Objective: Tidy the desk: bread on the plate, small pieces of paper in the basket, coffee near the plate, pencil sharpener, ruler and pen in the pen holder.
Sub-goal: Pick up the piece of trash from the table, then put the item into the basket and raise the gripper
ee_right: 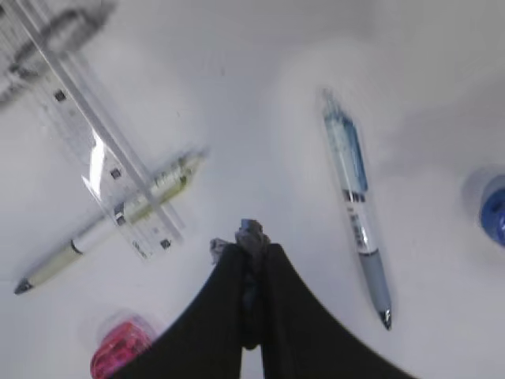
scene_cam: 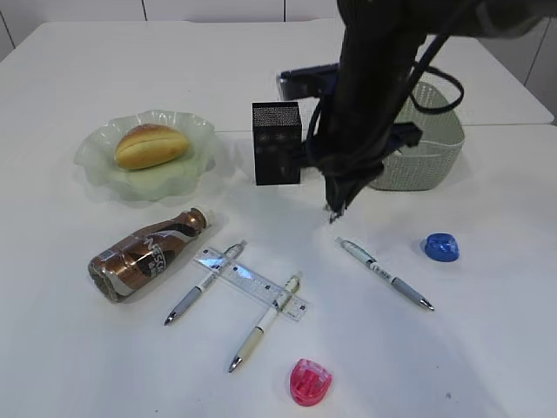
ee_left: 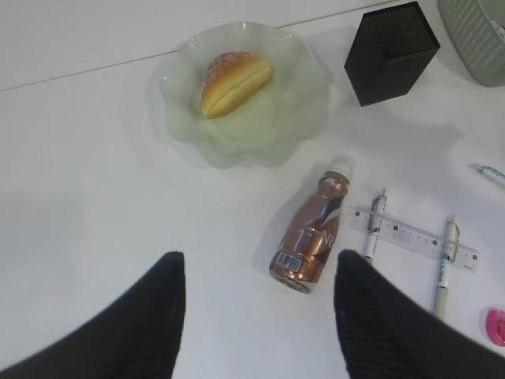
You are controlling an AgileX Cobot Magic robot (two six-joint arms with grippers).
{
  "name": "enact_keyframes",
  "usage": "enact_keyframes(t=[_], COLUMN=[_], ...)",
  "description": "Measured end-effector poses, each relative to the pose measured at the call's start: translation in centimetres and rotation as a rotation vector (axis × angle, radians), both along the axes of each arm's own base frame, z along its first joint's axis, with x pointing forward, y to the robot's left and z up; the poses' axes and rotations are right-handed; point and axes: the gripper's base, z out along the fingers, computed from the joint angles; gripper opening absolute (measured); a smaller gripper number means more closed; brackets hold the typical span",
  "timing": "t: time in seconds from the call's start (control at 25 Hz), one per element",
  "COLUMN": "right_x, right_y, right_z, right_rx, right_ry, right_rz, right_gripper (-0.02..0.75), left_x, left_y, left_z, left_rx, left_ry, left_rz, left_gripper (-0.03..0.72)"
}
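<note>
My right gripper [ee_right: 251,246] is shut on a small crumpled grey piece of paper [ee_right: 251,232], held above the table between the ruler [ee_right: 95,134] and a blue-grey pen [ee_right: 355,197]. In the exterior view that gripper [scene_cam: 333,212] hangs just in front of the black pen holder [scene_cam: 277,143] and the basket [scene_cam: 426,139]. My left gripper [ee_left: 259,257] is open and empty, high above the coffee bottle [ee_left: 312,237]. The bread [scene_cam: 150,144] lies on the green plate [scene_cam: 96,161]. A pink sharpener [scene_cam: 311,381] and a blue sharpener [scene_cam: 441,247] sit near the front.
Two more pens [scene_cam: 204,283] [scene_cam: 265,322] lie under the ruler [scene_cam: 252,283] at the front centre. The coffee bottle [scene_cam: 148,252] lies on its side in front of the plate. The right arm's dark body and cables cover part of the basket.
</note>
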Motion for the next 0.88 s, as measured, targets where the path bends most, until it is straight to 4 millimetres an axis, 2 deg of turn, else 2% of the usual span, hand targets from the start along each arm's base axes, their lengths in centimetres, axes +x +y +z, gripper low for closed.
enact_keyframes(t=[0.08,0.12,0.28,0.4,0.48,0.52,0.76,0.88], right_x=[1.1,1.3,3.3,4.2,4.3,5.1,6.2,6.9], right_y=[-0.6,-0.7,-3.2,-5.0,-5.2,-7.1,-9.8,-9.9], right_z=[1.9,2.2,5.1,6.4,6.5,7.7,8.3,7.6], right_rx=[0.027,0.031,0.070,0.075,0.074,0.076,0.078,0.066], right_ry=[-0.061,-0.070,-0.164,-0.209,-0.213,-0.252,-0.305,-0.329], right_rz=[-0.023,-0.028,-0.098,-0.142,-0.148,-0.192,-0.255,-0.248], right_gripper=[0.041,0.041,0.040,0.040,0.040,0.040,0.039,0.039], left_x=[0.0,0.0,0.0,0.0,0.0,0.0,0.0,0.0], left_y=[0.0,0.0,0.0,0.0,0.0,0.0,0.0,0.0], left_z=[0.0,0.0,0.0,0.0,0.0,0.0,0.0,0.0], left_rx=[0.000,0.000,0.000,0.000,0.000,0.000,0.000,-0.002], left_ry=[0.000,0.000,0.000,0.000,0.000,0.000,0.000,0.000], left_rz=[0.000,0.000,0.000,0.000,0.000,0.000,0.000,-0.001], left_gripper=[0.416,0.415,0.415,0.413,0.412,0.412,0.410,0.409])
